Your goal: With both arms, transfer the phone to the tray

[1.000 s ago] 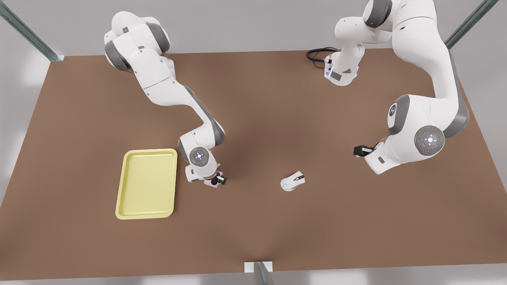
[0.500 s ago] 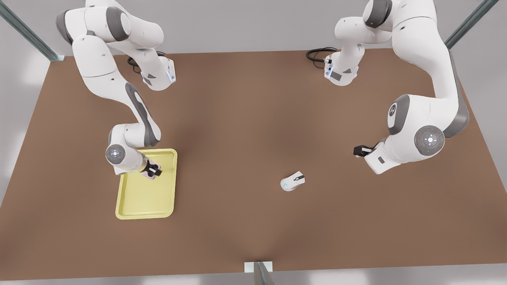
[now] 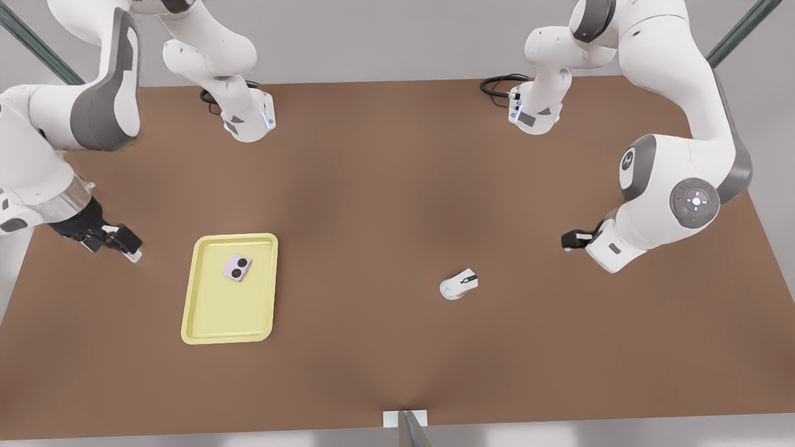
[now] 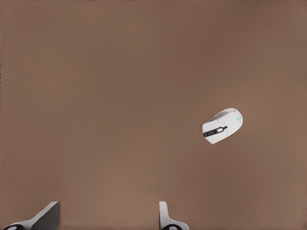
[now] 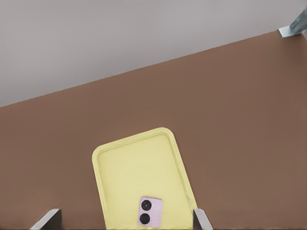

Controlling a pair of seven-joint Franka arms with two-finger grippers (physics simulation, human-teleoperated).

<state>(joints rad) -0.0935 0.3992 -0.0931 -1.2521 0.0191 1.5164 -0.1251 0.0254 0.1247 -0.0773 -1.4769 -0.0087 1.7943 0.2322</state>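
The phone [image 3: 236, 267] is seen lying flat inside the tray [image 3: 227, 338], with its two black circles facing up. It is in the half of the tray nearer the table's far edge, close to that rim but apart from it. So the job looks done, and only the backing away is left.

The right end effector [image 3: 115, 245] is held up over the table [image 3: 397, 186], near the table's edge on the front view's left. It is beside the tray and apart from it. Its fingers [image 5: 50, 218] are spread wide and nothing is held in them. The left end effector [image 3: 570, 240] waits over the table's half on the front view's right. Its fingers [image 4: 48, 218] are spread too, and nothing is held.

To finish well, the right arm should be kept high and drawn off toward its own side. It should not be swung low across the tray. If the rim were bumped, the tray could be pushed and the phone could be slid about.

Plenty of bare table is seen between the tray and the white mouse [image 3: 459, 285], which sits well apart, nearer the table's near edge. The tray is kept well in from every edge of the table, so nothing looks likely to fall off.
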